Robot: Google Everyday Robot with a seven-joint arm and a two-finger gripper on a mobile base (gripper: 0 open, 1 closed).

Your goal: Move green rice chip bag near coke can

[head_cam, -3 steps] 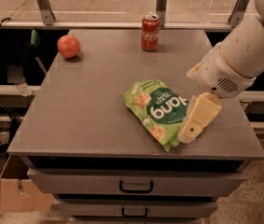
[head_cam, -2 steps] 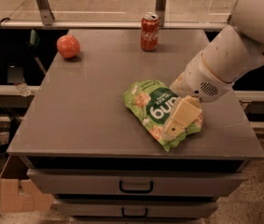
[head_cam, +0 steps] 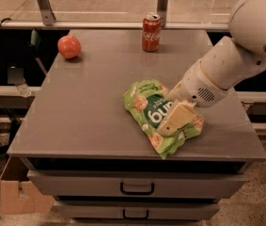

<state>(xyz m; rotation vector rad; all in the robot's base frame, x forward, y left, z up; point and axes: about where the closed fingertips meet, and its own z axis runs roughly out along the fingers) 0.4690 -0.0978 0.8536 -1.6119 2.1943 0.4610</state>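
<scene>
The green rice chip bag (head_cam: pixel 147 103) lies flat on the grey tabletop (head_cam: pixel 90 107), right of centre and near the front edge. Its dark green logo faces up. The coke can (head_cam: pixel 151 32) stands upright at the back edge of the table, well apart from the bag. My gripper (head_cam: pixel 173 122) reaches in from the right on the white arm (head_cam: pixel 231 60) and sits over the right half of the bag, hiding part of it. I cannot tell whether it touches the bag.
A round orange-red fruit (head_cam: pixel 69 46) sits at the back left of the table. Drawers with black handles (head_cam: pixel 137 188) are below the front edge. A cardboard box (head_cam: pixel 17 192) stands on the floor at the left. A rail and glass run behind the table.
My gripper has moved left and down from beside the bag's right edge to over the bag. The bag has shifted slightly to the front left; the can and the fruit have not moved.
</scene>
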